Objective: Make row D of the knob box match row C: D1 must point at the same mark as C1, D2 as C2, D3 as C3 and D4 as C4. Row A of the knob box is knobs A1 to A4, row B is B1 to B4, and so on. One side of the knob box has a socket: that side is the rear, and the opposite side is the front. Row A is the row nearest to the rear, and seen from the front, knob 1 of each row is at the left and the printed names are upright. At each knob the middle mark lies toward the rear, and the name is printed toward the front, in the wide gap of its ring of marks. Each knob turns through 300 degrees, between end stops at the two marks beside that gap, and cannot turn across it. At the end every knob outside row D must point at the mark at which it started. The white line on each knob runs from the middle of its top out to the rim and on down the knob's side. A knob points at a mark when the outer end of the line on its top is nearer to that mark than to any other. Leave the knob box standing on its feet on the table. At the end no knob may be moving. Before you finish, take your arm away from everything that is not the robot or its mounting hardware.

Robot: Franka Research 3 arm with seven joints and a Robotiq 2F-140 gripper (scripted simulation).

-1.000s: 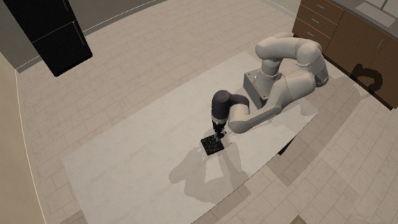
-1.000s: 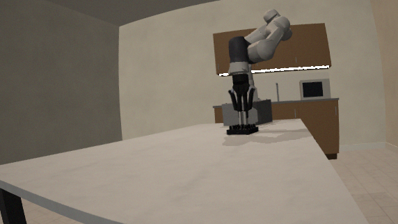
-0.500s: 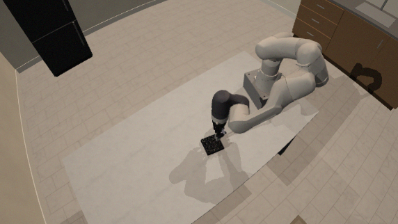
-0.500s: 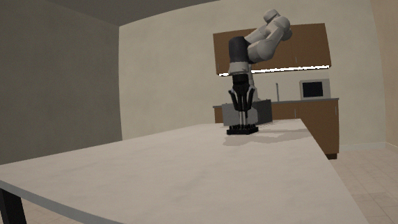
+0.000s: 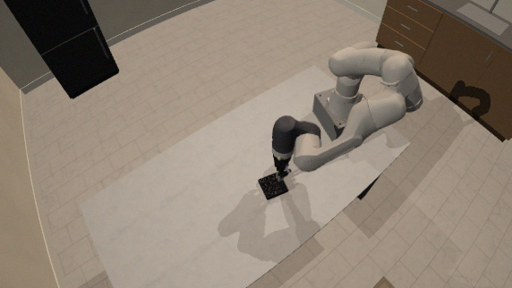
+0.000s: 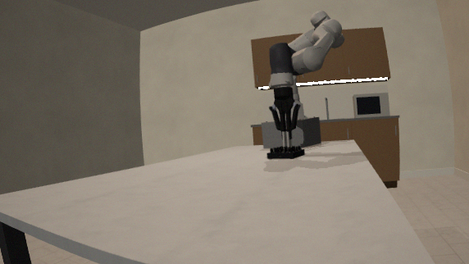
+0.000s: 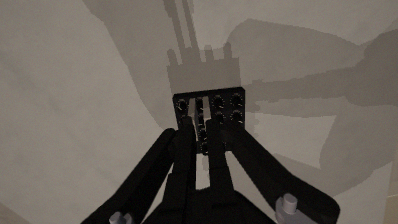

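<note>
See a pale bench [image 5: 179, 183] [image 6: 221, 201] [image 7: 50, 100], cut off at the near edge in the top view, and the arm [image 5: 385, 114] [image 6: 313, 57] reaching left and near from its base. Find the tool [image 5: 279, 178] [image 6: 286, 147] [image 7: 200, 106] nearly pressed together, upright over the knob box [image 5: 269, 192] [image 6: 282, 156] [image 7: 227, 110], far along the bench in the exterior view; cannot tell whether pinching a knob. Make out separate knobs [image 7: 236, 101] only in the wrist view, partly hidden behind dark fingers, names unreadable.

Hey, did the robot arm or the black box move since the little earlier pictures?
No, nothing visibly changed. The robot arm is in the same pose, its gripper is over the black box, and the box sits in the same spot.
</note>
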